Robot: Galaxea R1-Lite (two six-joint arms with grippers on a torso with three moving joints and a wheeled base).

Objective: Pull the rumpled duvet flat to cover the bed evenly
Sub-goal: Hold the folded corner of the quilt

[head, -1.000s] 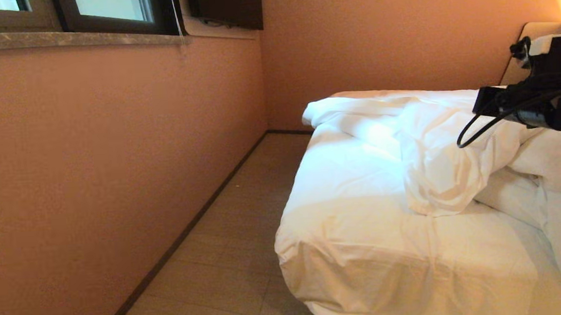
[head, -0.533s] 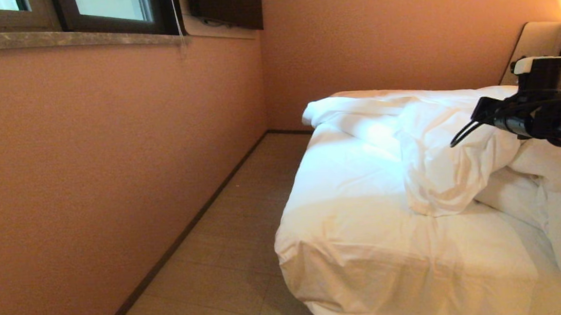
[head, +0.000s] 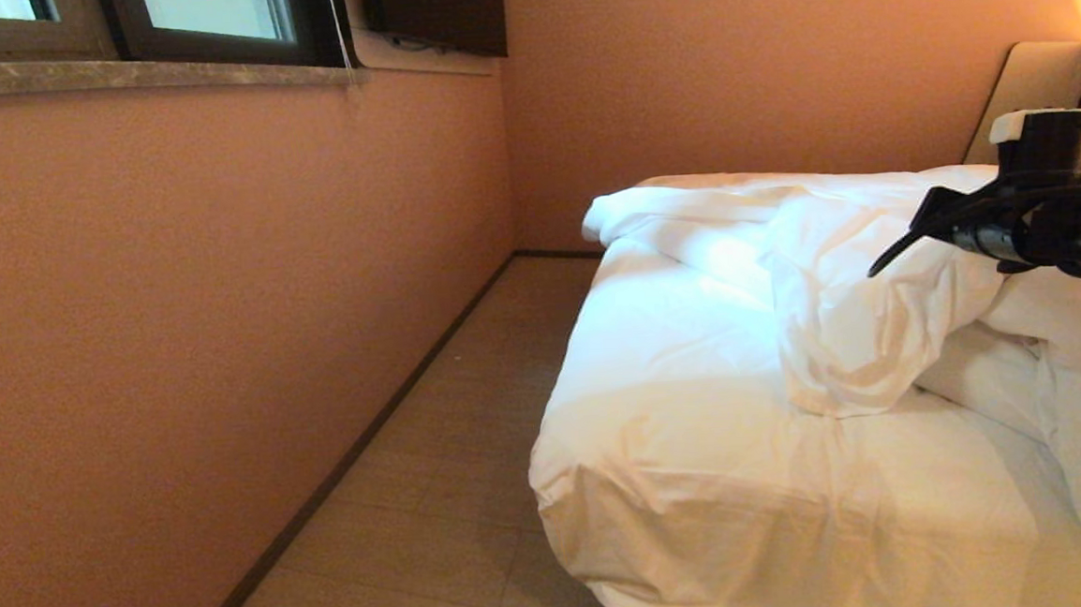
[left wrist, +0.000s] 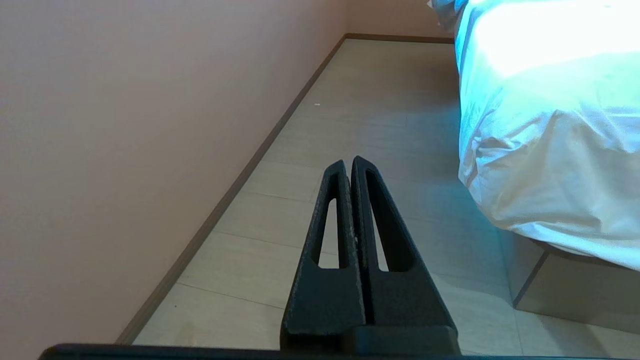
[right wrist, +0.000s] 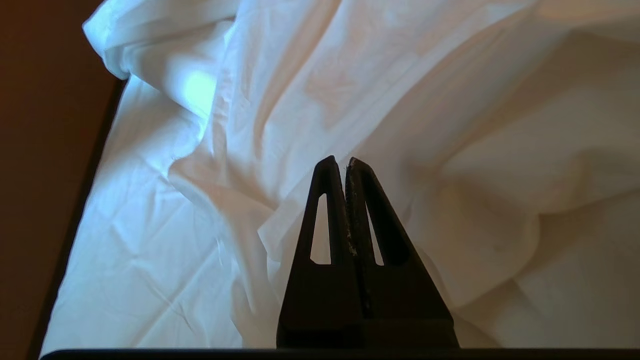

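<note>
The approach step is in hand — no grasp is made yet. The right claw (head: 876, 269) is hanging over the bed (head: 699, 444) with its two fingers pressed together and nothing between them; the right wrist view confirms the tips are meeting above white cloth, apart from it. The duvet (head: 861, 321) is lying bunched in a tall rumpled heap directly below and ahead of this claw, with one rolled fold (head: 676, 215) running beyond the claw tips toward the far wall. On the near side of the heap the bed surface is lying smooth and low.

The next move, as judged, is calling for the right claw to part its fingers, descend onto a raised fold or edge of the heap, and close on enough cloth to hold during a pull toward the flat part of the bed. A shallow pinch on the thin cover is likely to slip.

The left claw (left wrist: 348, 165) is parked low beside the bed, fingers together and empty, pointing along the floor (left wrist: 380, 100).

Edges and room: the bed's side edge (head: 557, 415) is lying beside the heap, away from the right claw's arm — cloth pulled past it would be sliding off. A strip of floor is separating that edge from the wall (head: 222, 314). The headboard (head: 1024, 77) is standing close behind the right claw.
</note>
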